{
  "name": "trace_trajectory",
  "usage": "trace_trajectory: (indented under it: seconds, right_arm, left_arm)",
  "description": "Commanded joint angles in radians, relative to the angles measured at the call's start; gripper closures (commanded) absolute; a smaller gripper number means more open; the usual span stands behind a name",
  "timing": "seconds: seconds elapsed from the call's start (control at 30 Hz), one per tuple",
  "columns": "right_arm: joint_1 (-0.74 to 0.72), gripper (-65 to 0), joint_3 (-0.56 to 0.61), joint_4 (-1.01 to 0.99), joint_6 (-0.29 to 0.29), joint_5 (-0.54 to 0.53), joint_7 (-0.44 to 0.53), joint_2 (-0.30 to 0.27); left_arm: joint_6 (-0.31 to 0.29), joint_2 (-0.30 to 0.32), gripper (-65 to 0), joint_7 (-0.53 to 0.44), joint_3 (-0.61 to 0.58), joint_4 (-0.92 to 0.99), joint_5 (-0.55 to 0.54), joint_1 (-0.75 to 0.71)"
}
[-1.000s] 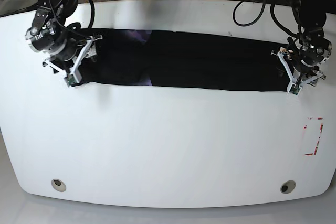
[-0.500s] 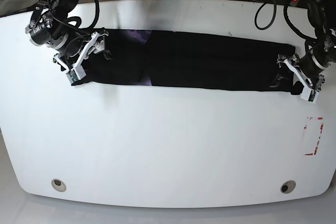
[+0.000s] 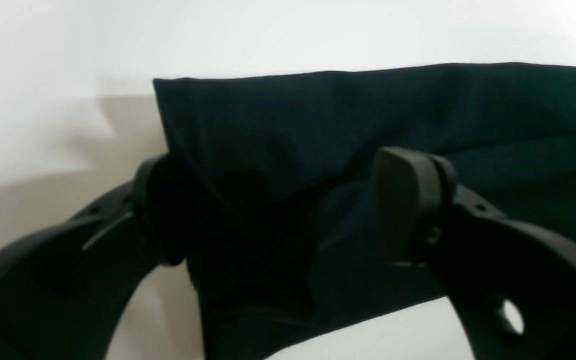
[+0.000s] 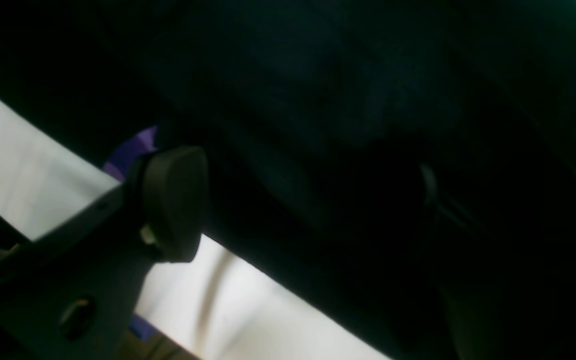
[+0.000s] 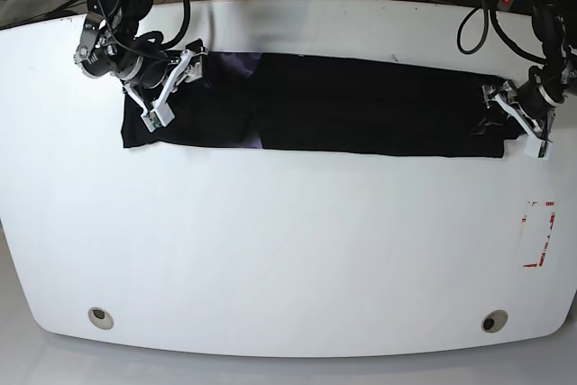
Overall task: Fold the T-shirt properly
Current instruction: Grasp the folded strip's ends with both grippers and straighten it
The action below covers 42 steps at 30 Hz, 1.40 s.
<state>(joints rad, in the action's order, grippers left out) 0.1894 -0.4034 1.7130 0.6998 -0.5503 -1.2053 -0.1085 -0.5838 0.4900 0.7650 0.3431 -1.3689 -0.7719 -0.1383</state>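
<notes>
Left gripper [image 3: 288,210] jaws apart, straddling the end edge of the T-shirt [image 3: 368,125]; cloth bunched between the pads [image 3: 400,205], not pinched. Right gripper [image 4: 298,200] also spread, one pad [image 4: 173,200] clear, the other lost in dark cloth; sits over the shirt's other end [image 5: 176,78]. T-shirt [image 5: 361,105] plain black, folded into a long narrow band lying flat across the far half of the white counter [image 5: 288,250]. Purplish patch [image 5: 239,65] shows near the right gripper's end. Edges mostly straight, slight wrinkles at both ends.
</notes>
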Motion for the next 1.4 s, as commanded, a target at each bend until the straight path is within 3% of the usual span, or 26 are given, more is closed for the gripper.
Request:
trace_trajectory:
  seconds: [0.0, 0.2, 0.37, 0.8, 0.87, 0.9, 1.07, 1.1, 1.37]
  right_arm:
    - [-0.005, -48.2, 0.002, -0.003, -0.002, 0.006, -0.011, -0.006]
    - [-0.008, -48.2, 0.004, -0.001, -0.002, 0.002, -0.011, -0.006]
    - [-0.009, -48.2, 0.004, -0.001, -0.002, 0.003, -0.011, -0.006]
    - [-0.009, -48.2, 0.002, -0.001, -0.002, 0.003, -0.011, -0.003]
    - [-0.009, -48.2, 0.002, -0.001, -0.002, 0.003, -0.011, -0.003]
    - [-0.009, -48.2, 0.002, -0.001, -0.002, 0.003, -0.011, -0.003]
    - [-0.011, -48.2, -0.004, -0.005, -0.002, 0.005, -0.011, -0.003]
    - [-0.011, -48.2, -0.004, -0.006, -0.002, 0.005, -0.011, -0.003]
    - [-0.009, -48.2, -0.004, -0.008, -0.002, 0.005, -0.011, -0.001]
  left_arm:
    - [-0.002, 0.022, -50.6, -0.016, 0.007, 0.024, -0.013, 0.006]
    - [0.000, 0.020, -50.6, -0.017, 0.007, 0.070, -0.013, -0.008]
    - [0.000, 0.016, -50.6, -0.017, 0.095, 0.023, -0.011, -0.077]
    - [-0.003, -0.012, -50.4, -0.016, 0.030, 0.099, -0.014, -0.077]
    - [-0.005, -0.017, -46.7, -0.016, 0.023, 0.099, -0.016, -0.074]
    - [-0.005, -0.018, -41.8, -0.016, 0.018, 0.099, -0.016, -0.065]
    - [0.000, -0.049, -6.5, -0.017, 0.020, 0.098, -0.011, -0.037]
    - [0.000, -0.055, -2.9, -0.017, 0.021, 0.084, -0.011, -0.039]
    - [0.000, -0.061, -0.4, -0.017, 0.011, -0.205, -0.010, -0.102]
